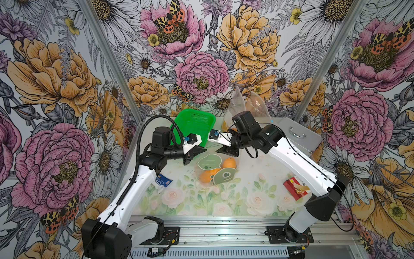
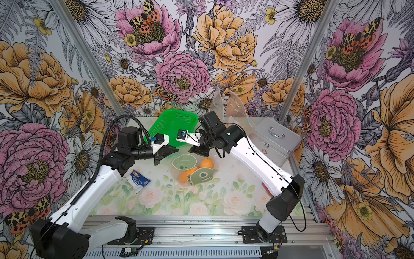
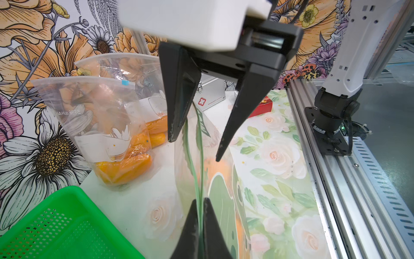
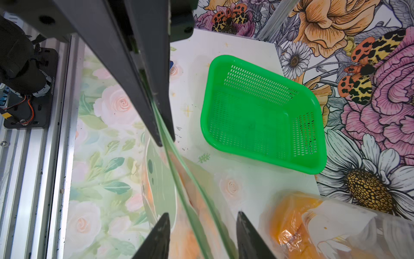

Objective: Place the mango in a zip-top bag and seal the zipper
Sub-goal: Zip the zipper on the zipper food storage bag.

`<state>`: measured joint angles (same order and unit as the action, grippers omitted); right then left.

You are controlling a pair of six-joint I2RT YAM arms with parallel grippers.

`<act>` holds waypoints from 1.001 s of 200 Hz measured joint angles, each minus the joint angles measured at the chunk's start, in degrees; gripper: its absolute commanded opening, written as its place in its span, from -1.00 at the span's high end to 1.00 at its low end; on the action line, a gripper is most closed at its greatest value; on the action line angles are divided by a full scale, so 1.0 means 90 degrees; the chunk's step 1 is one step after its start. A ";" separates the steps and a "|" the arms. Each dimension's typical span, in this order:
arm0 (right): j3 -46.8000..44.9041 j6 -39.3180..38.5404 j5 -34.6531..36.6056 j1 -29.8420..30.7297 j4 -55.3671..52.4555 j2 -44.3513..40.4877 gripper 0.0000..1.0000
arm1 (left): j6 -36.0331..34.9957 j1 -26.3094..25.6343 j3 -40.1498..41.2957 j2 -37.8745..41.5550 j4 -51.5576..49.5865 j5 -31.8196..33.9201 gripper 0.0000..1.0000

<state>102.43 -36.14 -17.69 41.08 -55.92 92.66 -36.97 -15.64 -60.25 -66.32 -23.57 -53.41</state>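
A snack packet (image 1: 164,181) lies on the tabletop (image 1: 235,201) at the left, clear of the work. Next comes the left gripper (image 3: 201,199), its fingers (image 3: 190,226) drawn close and pinching one end of the green zipper (image 3: 199,188). Behind it sits an empty green basket (image 1: 192,125).

In the middle stands the zip-top bag (image 1: 208,164). The mango (image 1: 230,162) is already inside it, low down behind the printed cartoon, with another orange fruit beside it. So placing looks done and sealing is the step in hand.

The right gripper (image 4: 202,213) straddles the other end of the bag's top. Its fingers (image 3: 179,94) are spread, one on each side of the zipper and not touching it. Between the two grippers the zipper's two strips bow apart, so that stretch looks unsealed.

To seal well:
- Keep the left pinch firm as an anchor.
- Bring the right fingers down squarely, so both strips lie stacked between them.
- Press along the gap with the top edge taut and level.
- Avoid lifting, which could tip the fruit.

Further right are two filled bags (image 1: 246,105), a silver case (image 1: 298,134) and a red box (image 1: 295,187).
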 measured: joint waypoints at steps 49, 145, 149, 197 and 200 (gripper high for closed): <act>-0.0029 0.0000 -0.0019 0.0000 -0.0034 -0.0102 0.03 | 0.0444 0.0226 0.0087 0.0155 0.0100 0.0085 -0.45; -0.0032 -0.0002 -0.0019 0.0000 -0.0058 0.0104 0.03 | 0.1569 0.0532 0.1722 0.0976 0.1168 0.0175 0.71; -0.0032 -0.0002 -0.0019 0.0000 -0.0056 0.0104 0.03 | 0.1712 0.0590 0.1834 0.1064 0.1341 0.0172 0.74; 0.0078 -0.0002 -0.0019 0.0002 -0.0087 0.0124 0.03 | 0.2582 0.0918 0.2285 0.1423 0.2968 0.0002 0.80; 0.0107 -0.0002 -0.0019 0.0007 -0.0087 0.0134 0.03 | 0.2618 0.0918 0.2283 0.1409 0.3031 -0.0024 0.81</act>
<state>103.39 -36.16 -17.87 41.15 -56.71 93.86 -13.41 -7.38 -39.70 -53.65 3.70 -53.63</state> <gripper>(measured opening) 0.484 0.100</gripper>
